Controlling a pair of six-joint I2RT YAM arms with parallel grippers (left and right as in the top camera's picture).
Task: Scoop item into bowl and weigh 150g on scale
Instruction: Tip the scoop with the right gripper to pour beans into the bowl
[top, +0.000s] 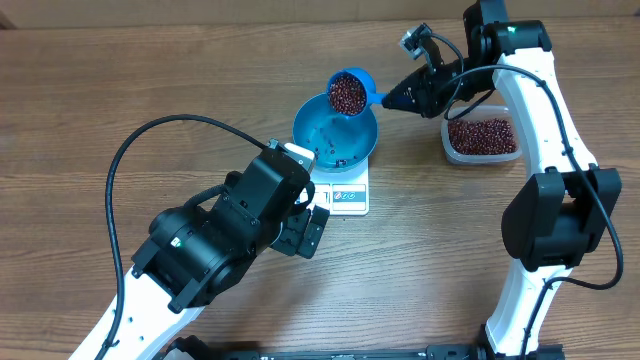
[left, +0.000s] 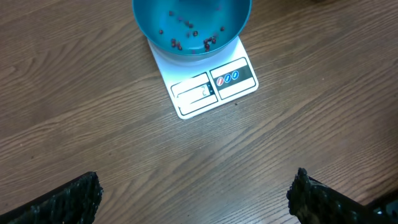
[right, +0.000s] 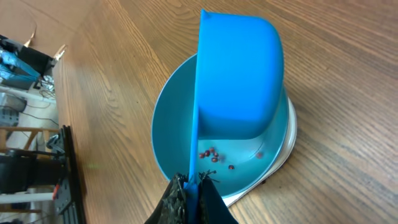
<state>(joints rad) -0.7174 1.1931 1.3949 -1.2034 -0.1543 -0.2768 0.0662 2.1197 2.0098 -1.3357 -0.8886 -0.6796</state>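
On the scale (top: 347, 192) the bowl (top: 335, 140) is set, its rim reaching past the platform's far edge, and only a scatter of beans (left: 189, 37) is seen on its floor. Above the bowl's far rim, on the side away from the scale's display, the scoop (top: 352, 88) is held, filled with beans. Its handle is clenched between the jaws of the right gripper (right: 189, 200), and from that wrist its blue underside is seen over the bowl. To the right of the scale, well apart from it, the tub (top: 481, 138) is placed, with more beans in a layer inside. Near the scale's display edge, over bare table (left: 74, 93), the left gripper (left: 196, 183) is held with its jaws spread wide and nothing between them.
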